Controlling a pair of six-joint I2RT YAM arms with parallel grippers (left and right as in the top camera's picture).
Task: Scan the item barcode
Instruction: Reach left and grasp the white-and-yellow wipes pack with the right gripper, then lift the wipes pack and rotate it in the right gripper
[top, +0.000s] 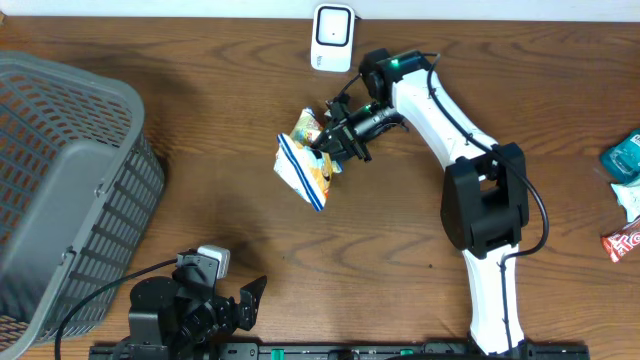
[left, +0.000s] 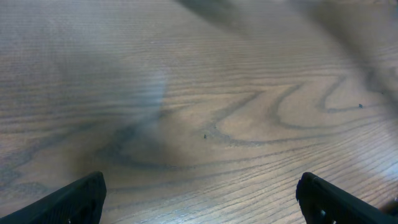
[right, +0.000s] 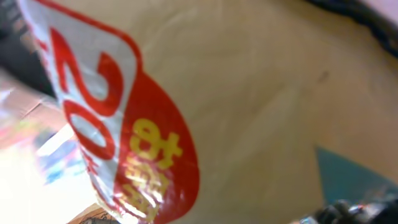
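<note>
The right gripper (top: 338, 135) is clamped on the bag (top: 300, 165); the bag sits near the scanner (top: 332, 37), below it in the overhead view. The left gripper (left: 202, 199) is wide open, empty, beside the basket (top: 60, 180).

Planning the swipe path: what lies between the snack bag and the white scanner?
Nothing but bare wooden table, as the overhead view shows: no object sits between the snack bag and the white scanner.
</note>
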